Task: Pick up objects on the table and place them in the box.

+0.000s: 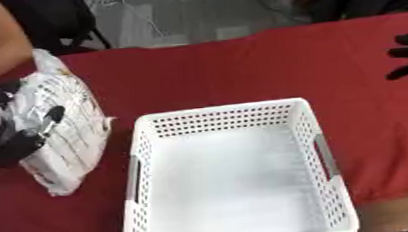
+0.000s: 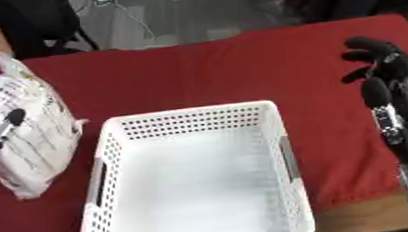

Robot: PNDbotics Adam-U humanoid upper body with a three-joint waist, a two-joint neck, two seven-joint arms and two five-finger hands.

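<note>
Pick phase, nothing in the box yet: the white perforated box [image 1: 237, 176] sits empty mid-surface, handle slots on its left and right sides. The only object to move is a white plastic bag with dark print [image 1: 64, 130], lying just left of the box, close to its rim but apparently not touching. Left robot hand [image 1: 16, 135] is on the bag, fingers curled over its top face, so it looks like a grasp being set, bag not clearly off the surface. Right robot hand [image 2: 383, 78] idles at the right edge, fingers relaxed and apart, holding nothing. Next move, my read: secure the grip, lift clear of the box wall, carry right, release over the open middle. Bag is soft, so it may sag and catch the rim. Surface is covered in red cloth [image 1: 266, 69]; grey floor and dark chairs behind it.
</note>
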